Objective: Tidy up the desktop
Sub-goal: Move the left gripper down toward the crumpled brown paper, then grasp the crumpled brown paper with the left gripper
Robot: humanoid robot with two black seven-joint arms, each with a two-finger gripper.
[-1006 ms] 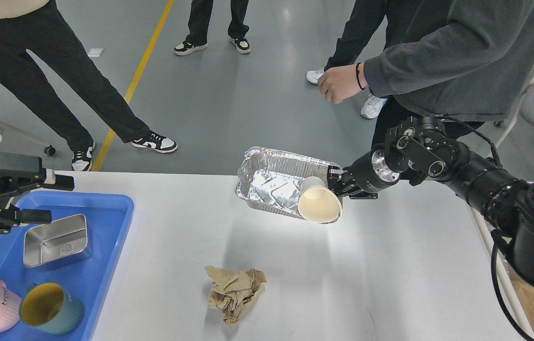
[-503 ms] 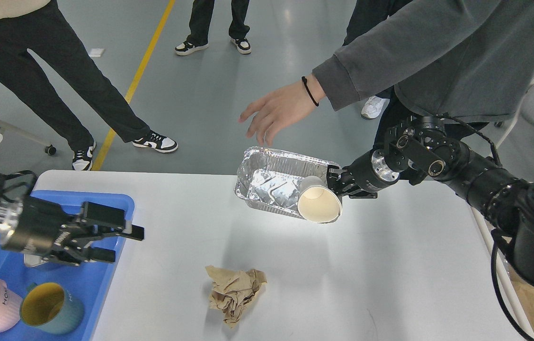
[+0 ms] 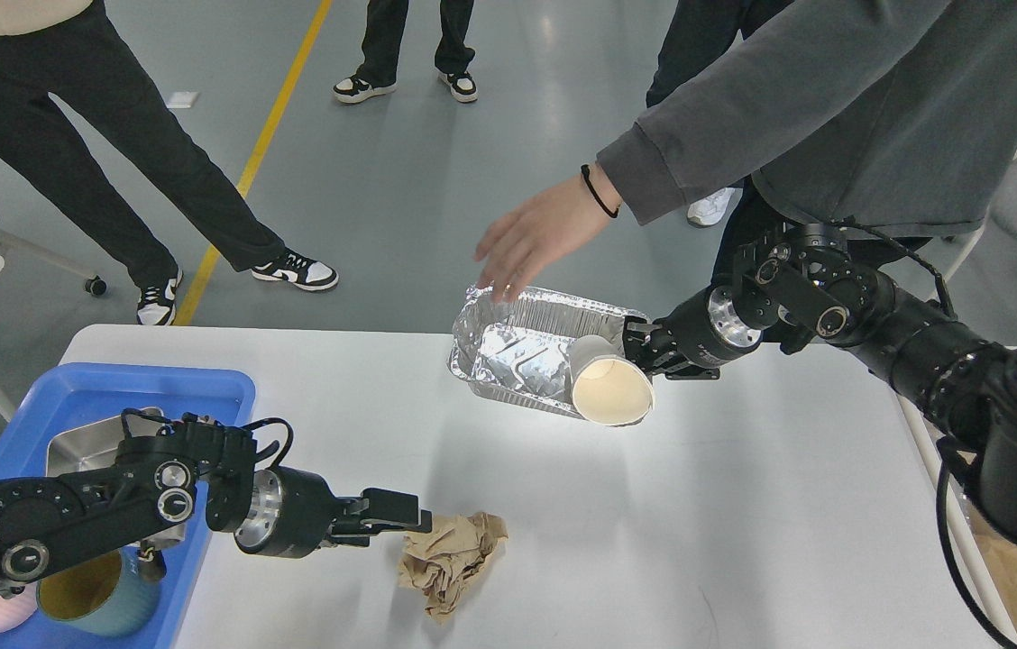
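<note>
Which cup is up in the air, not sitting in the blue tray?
The white paper cup, tipped sideways inside the foil tray at the right hand. The teal mug sits in the blue tray.

We look from our own head, forward and down, at the big white flat desktop [image 3: 743, 523] filling the lower frame.

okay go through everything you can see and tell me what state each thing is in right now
foil tray: held up, tilted.
paper cup: inside the tray, tipped over.
right gripper: shut on the foil tray.
left gripper: at the paper; open or shut unclear.
crumpled paper: lying on the desktop.
person's hand: touching the tray's rim.
</note>
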